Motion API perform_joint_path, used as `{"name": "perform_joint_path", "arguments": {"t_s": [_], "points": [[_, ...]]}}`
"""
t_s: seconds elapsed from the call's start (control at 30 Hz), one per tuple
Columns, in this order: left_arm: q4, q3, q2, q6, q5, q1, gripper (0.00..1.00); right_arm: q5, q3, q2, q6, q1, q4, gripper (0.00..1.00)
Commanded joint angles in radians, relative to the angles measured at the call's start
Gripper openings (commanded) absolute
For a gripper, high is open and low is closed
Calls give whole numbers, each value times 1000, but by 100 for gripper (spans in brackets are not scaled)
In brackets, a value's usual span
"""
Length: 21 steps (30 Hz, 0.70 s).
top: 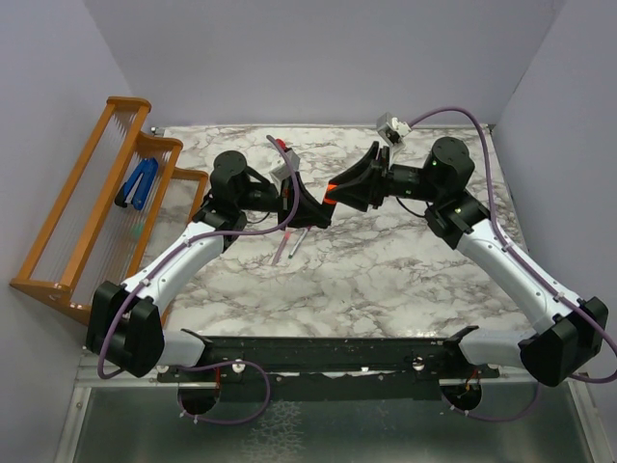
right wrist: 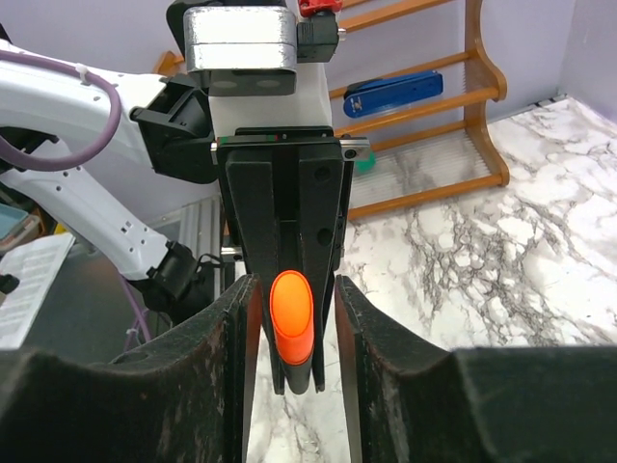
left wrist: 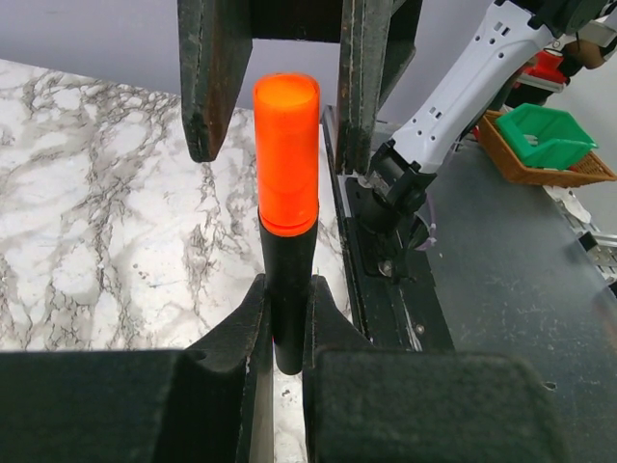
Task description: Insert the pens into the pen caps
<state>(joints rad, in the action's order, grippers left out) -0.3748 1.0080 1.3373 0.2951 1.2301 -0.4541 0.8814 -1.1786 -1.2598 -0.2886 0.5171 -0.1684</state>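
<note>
My left gripper [left wrist: 287, 291] is shut on the black marker [left wrist: 287, 289], held up above the marble table [top: 386, 260]. The bright orange pen cap [left wrist: 286, 154] sits on the marker's far end. My right gripper [right wrist: 294, 286] faces it from the right. Its fingers [left wrist: 217, 87] stand on either side of the orange cap [right wrist: 291, 309], with a gap on each side, so it is open. In the top view the two grippers meet over the middle of the table around the marker [top: 330, 204]. Two slim pens [top: 287, 244] lie on the table below the left gripper [top: 323, 214].
A wooden rack [top: 96, 193] stands along the table's left edge with a blue clip-shaped object [top: 140, 183] on it. Off the table, a green tray [left wrist: 545, 135] rests in a brown basket behind the right arm's base.
</note>
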Motion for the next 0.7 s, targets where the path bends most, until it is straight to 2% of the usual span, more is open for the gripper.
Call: {"name": "perform_joint_path", "arguments": {"t_s": [0.0, 0.13, 0.23, 0.5, 0.67], "points": [[-15, 37, 7, -11, -13, -5, 0, 14, 4, -13, -1, 1, -18, 38], [-15, 37, 5, -13, -21, -5, 0, 19, 4, -15, 1, 1, -8, 25], [-16, 39, 1, -17, -39, -4, 0, 17, 4, -14, 10, 1, 10, 3], [-16, 95, -6, -20, -130, -4, 0, -13, 35, 9, 42, 8, 67, 1], [-16, 156, -10, -23, -227, -5, 0, -108, 46, 17, 129, 51, 166, 1]]}}
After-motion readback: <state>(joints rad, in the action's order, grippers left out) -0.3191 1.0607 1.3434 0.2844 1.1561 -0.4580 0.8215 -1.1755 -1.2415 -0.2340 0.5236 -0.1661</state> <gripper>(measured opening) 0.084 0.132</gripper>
